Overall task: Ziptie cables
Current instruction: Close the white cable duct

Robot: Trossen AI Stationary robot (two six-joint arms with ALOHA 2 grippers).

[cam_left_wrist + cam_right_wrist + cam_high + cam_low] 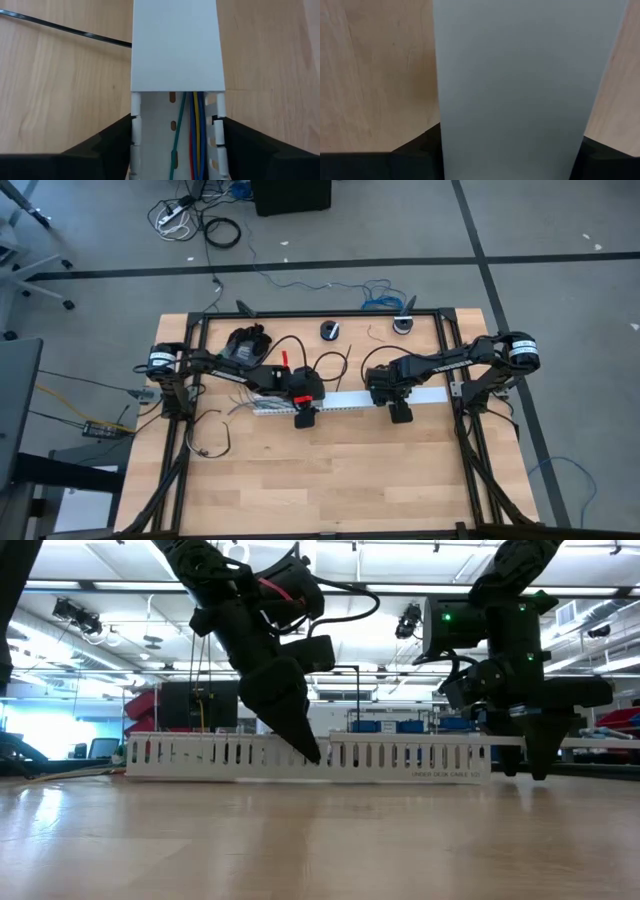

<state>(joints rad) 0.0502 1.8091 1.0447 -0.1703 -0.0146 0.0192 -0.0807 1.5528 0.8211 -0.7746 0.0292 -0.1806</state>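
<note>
A white slotted duct [350, 402] lies flat across the table's middle, running left to right. A white lid [176, 45] covers its right part. Where it is uncovered, thin green, red, yellow and blue cables [194, 142] run along the channel, and more thin wires spill out at its left end [240, 406]. My left gripper [302, 418] [177, 122] straddles the duct at the lid's edge, slanting down. My right gripper [400, 412] [511, 137] straddles the lid where it juts out past the duct's right end, pointing straight down. A thin black strand [65, 30] lies on the wood beside the duct. My left gripper has one finger against each slotted side wall [135, 122] of the duct, just short of the lid's edge. The fingers come slanting down from the table's left and lie across the duct, which rests on the table. My right gripper has the jutting part of the lid between its two fingers, one on each long side [442, 135]. The fingers [540, 765] point down from above, across the lid. The lid fills the gap between them, and the duct stays on the table.
Two small round dark things [329, 330] [403, 326] and a black bundle [248, 340] sit near the far edge. A loose black wire [215, 435] curls at the near left. Black frame rails [470, 450] run along both sides. Bare wood [330, 480] lies in front.
</note>
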